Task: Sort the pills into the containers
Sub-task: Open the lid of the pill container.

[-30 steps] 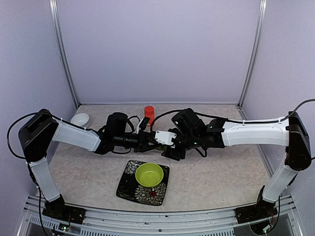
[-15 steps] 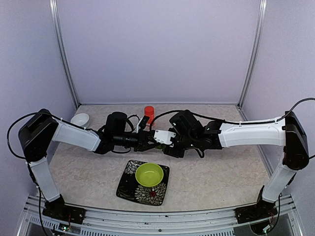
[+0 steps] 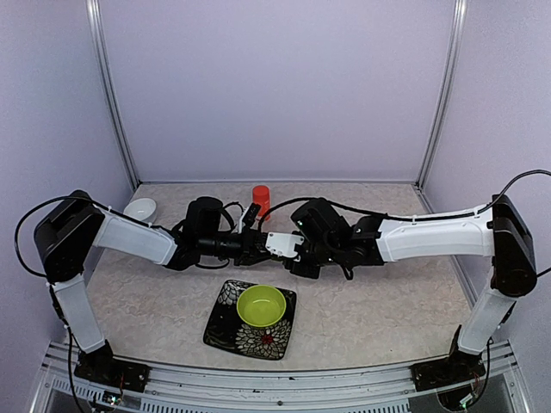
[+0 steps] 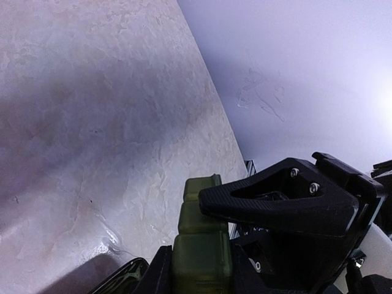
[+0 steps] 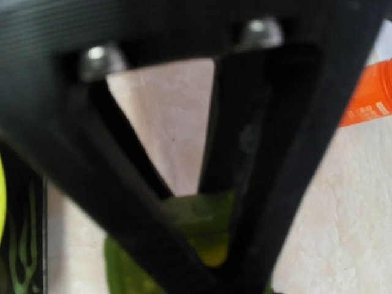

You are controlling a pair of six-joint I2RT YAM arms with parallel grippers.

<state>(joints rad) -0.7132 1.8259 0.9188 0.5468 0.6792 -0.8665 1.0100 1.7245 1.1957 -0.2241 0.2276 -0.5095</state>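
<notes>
Clamping the dark green pillbox (image 4: 199, 245), left gripper (image 3: 256, 247) nearly closed; right gripper (image 3: 277, 249) at its far end, hold unclear

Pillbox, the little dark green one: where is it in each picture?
Top external: pillbox, picture's middle, nearly hidden where the left arm and right arm meet.
Left wrist: bottom centre, standing up from the lower edge.
Right wrist: bottom centre, a blurred green patch.
Shared landmark: orange bottle, behind it in top external, upper right in right wrist; absent from left wrist.
</notes>
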